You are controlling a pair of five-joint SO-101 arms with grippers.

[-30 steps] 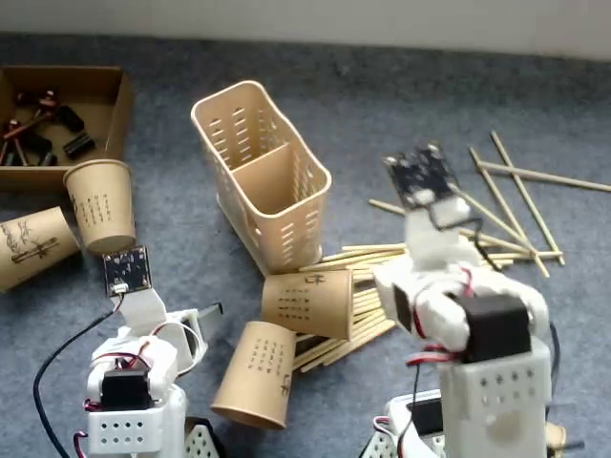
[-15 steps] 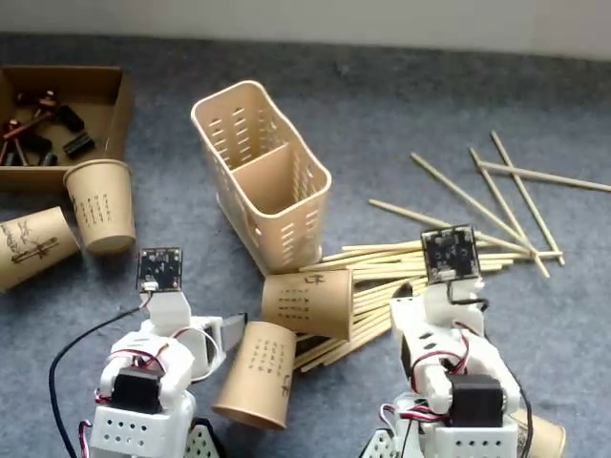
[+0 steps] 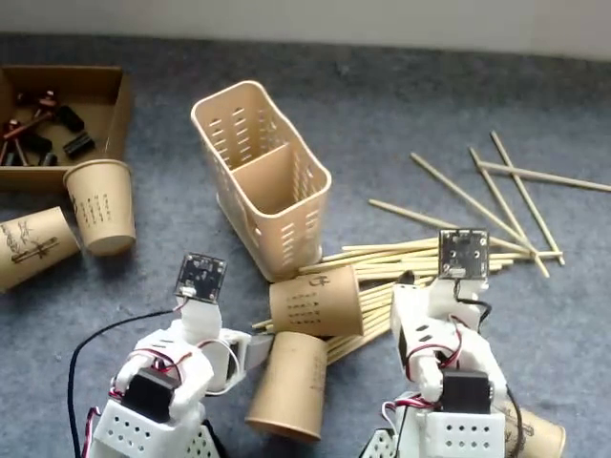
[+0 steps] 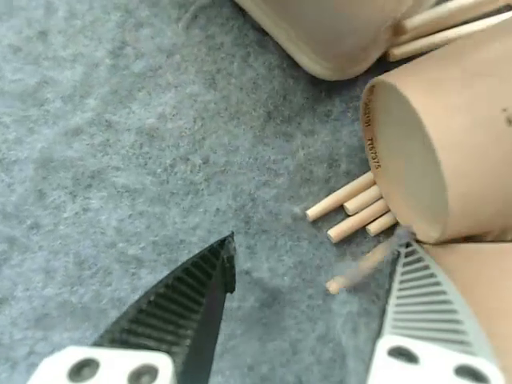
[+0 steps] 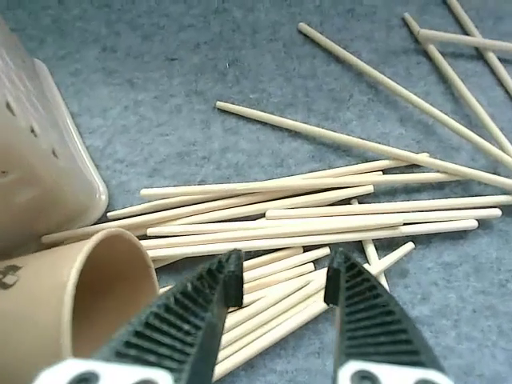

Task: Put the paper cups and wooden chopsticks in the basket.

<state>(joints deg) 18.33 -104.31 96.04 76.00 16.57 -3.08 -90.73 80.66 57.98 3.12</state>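
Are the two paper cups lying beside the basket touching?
Touching. In the high view the farther cup lies against the end of the nearer cup, no gap.

Five paper cups, one basket, one cardboard box, and chopsticks too many to count.

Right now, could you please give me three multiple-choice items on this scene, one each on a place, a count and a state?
1. Where is the paper cup nearest the basket?
A. inside the basket
B. on its side atop the chopstick pile
C. standing upright

2. How many compartments has the basket?
A. one
B. two
C. four

3. The left gripper is:
A. open
B. shut on a cup
C. shut on a chopstick

Answers:
1 B, it lies sideways with stick ends poking out beneath it.
2 B, one divider splits it.
3 A, its jaws stand wide apart.
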